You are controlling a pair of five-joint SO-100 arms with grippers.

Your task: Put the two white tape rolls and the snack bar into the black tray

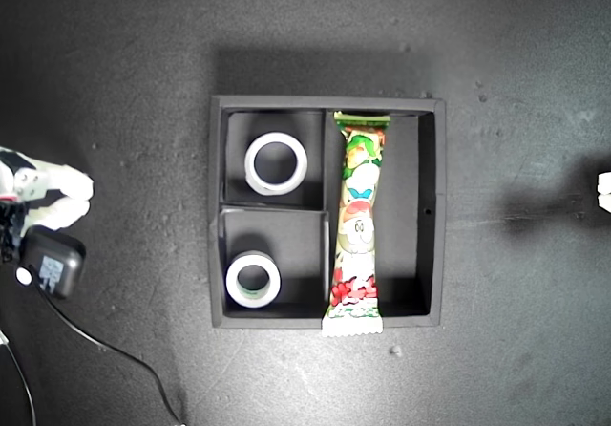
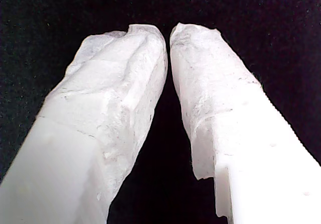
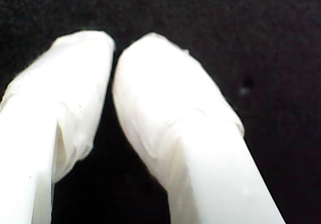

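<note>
Open dark tabletop (image 1: 496, 82) on every side of the tray (image 1: 432, 323) but the exterior view's left, free for passing. Inside, both small compartments taken by tape rolls (image 1: 277, 163) (image 1: 253, 280), with the bar (image 1: 358, 225) along the long one, leaving a narrow strip on its exterior-view right. At the exterior view's left edge, an arm (image 1: 43, 197) with a black box (image 1: 52, 264) and cable (image 1: 115, 350) in the way.

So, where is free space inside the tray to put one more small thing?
The long compartment of the black tray is bare between the snack bar and the wall on the exterior view's right. Both small compartments are crowded, each holding a tape roll.
</note>
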